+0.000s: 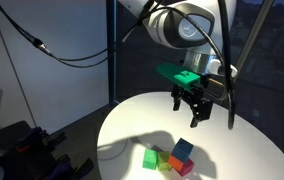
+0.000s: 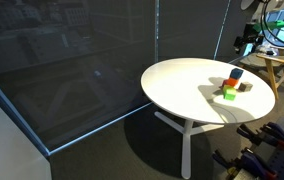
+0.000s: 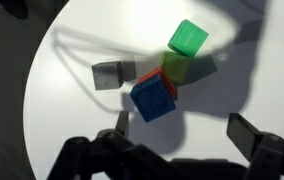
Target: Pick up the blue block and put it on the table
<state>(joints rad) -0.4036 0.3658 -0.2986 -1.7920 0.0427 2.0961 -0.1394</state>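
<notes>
Tool (image 1: 190,121) hanging in the air over the bench (image 1: 122,125), jaws spread wide, nothing between them: fully released. In the wrist view the tool (image 3: 182,126) comes in from the bottom edge, its dark fingers (image 3: 246,131) set well apart, only white top and shadow in the gap.

Just ahead of them sits the blue block (image 3: 154,97), clear of both fingers, untouched. A thin red-orange edge peeks out from under it, so it's perched on another cube, not on the bench itself. Past it, the green cube (image 3: 188,38), and off to one side a grey cube.

In an exterior view the stack reads clearly: blue block (image 1: 184,149) riding on the red-pink cube (image 1: 186,167), a yellow-green cube (image 1: 171,160) tight beside that, the green cube (image 1: 152,158) just beside the yellow-green one, all below the tool.

From farther out, the blue block (image 2: 236,74) tops a little cluster near the rim of the round white bench (image 2: 182,85)
</notes>
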